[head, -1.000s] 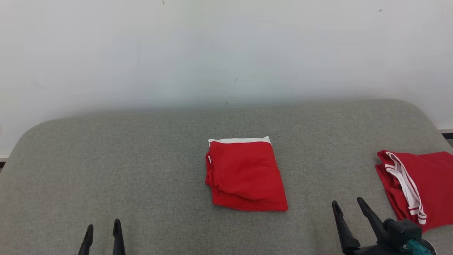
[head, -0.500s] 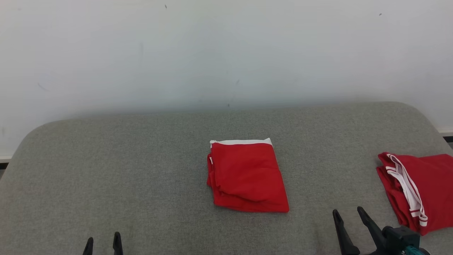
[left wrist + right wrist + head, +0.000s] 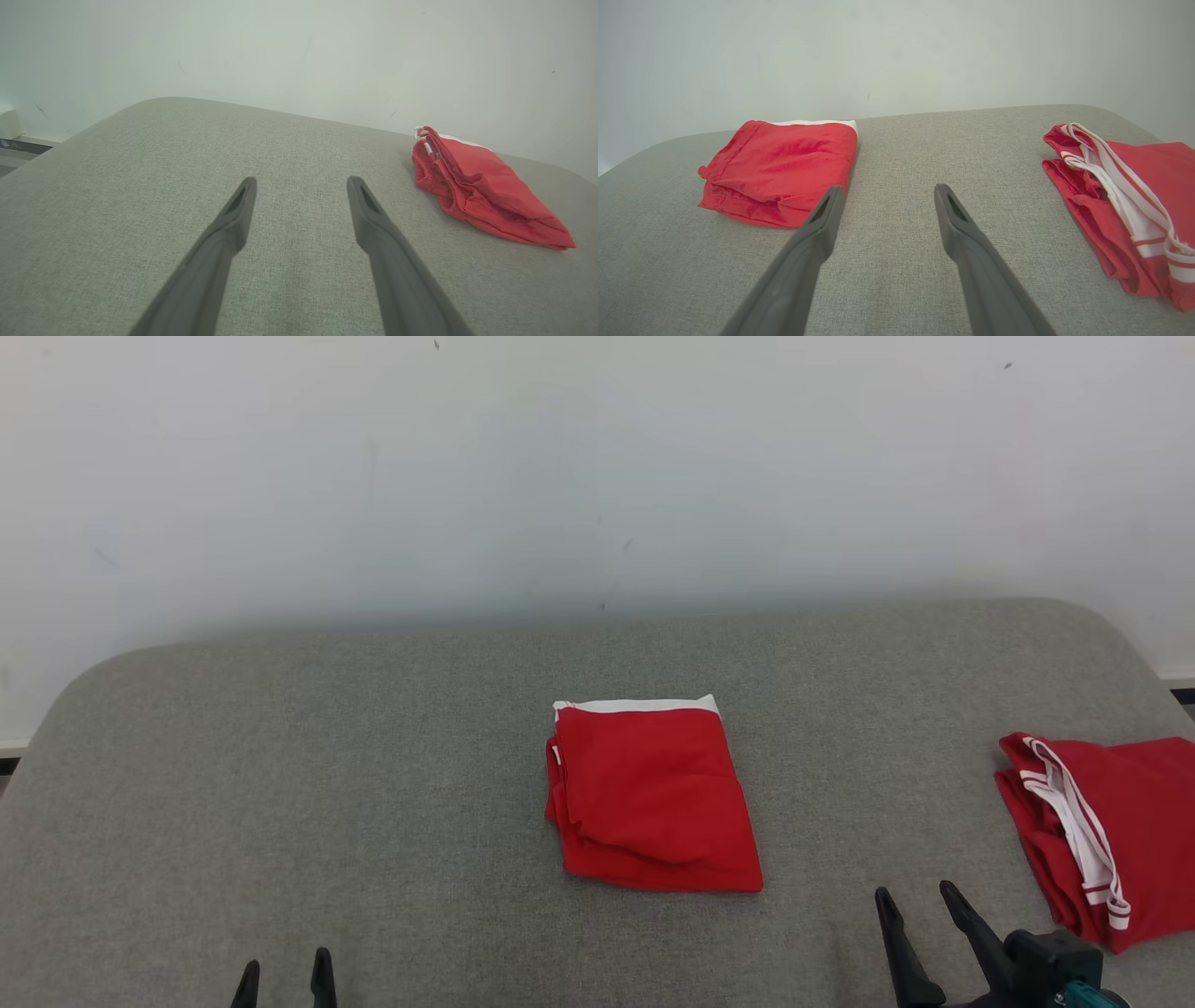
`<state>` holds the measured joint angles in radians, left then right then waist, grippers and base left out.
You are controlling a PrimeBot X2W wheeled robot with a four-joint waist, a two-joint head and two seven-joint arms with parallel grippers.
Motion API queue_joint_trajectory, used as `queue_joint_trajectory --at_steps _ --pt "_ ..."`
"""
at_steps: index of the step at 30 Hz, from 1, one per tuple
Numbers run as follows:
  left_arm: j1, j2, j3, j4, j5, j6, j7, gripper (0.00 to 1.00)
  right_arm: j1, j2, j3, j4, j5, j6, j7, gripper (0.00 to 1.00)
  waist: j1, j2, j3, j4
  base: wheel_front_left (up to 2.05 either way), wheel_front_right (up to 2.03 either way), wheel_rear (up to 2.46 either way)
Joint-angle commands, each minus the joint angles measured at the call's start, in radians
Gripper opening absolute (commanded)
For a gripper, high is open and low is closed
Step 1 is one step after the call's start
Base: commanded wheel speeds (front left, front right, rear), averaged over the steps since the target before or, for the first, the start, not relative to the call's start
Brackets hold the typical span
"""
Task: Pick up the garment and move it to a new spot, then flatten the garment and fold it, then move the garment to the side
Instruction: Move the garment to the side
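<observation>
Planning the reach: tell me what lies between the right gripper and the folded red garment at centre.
Bare grey cushion separates the right gripper from the folded red garment, per the head view.

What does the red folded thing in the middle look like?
The folded red garment is a neat, roughly rectangular bundle of thin, slightly wrinkled cloth. A white band runs along its far edge, and stacked layers show along its left side. It lies flat near the middle of the grey fabric-covered surface, which is the only thing touching it. Nothing rests on top of it.
</observation>
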<state>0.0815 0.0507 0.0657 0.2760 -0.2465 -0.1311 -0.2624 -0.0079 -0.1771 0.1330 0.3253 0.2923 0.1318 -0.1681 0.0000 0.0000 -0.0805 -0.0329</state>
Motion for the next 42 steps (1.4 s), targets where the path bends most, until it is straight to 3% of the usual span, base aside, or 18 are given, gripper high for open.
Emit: queue_joint_trajectory --at_steps 1,20,23,28,35,42 --pt "0.010 0.000 -0.003 -0.001 -0.004 0.001 -0.003 1.00 -0.008 0.005 -0.002 0.002 -0.007 -0.003 -0.006 1.00 0.0000 0.0000 0.003 0.000 0.00 0.00 0.00" --pt "0.004 0.000 0.002 -0.005 0.006 0.001 -0.003 1.00 -0.044 -0.002 0.023 -0.010 -0.001 -0.003 0.021 1.00 0.0000 0.0000 0.009 0.016 0.00 0.00 0.00" --pt "0.004 -0.001 0.001 -0.006 -0.001 0.001 -0.003 1.00 -0.092 -0.019 0.042 -0.019 0.021 -0.003 0.092 1.00 0.0000 0.0000 0.011 0.022 0.00 0.00 0.00" --pt "-0.010 0.000 -0.018 -0.011 -0.010 0.001 -0.003 1.00 -0.217 -0.027 0.031 0.023 0.087 -0.003 0.304 1.00 0.0000 0.0000 0.029 0.048 0.00 0.00 0.00" --pt "-0.049 0.000 -0.056 -0.040 -0.013 0.001 -0.003 1.00 -0.395 -0.020 -0.031 0.141 0.110 -0.003 0.555 1.00 0.0000 0.0000 0.096 0.140 0.00 0.00 0.00" --pt "-0.095 0.000 -0.090 -0.079 -0.005 0.001 -0.003 1.00 -0.516 0.022 -0.140 0.264 0.057 -0.003 0.646 1.00 0.0000 0.0000 0.186 0.226 0.00 0.00 0.00"
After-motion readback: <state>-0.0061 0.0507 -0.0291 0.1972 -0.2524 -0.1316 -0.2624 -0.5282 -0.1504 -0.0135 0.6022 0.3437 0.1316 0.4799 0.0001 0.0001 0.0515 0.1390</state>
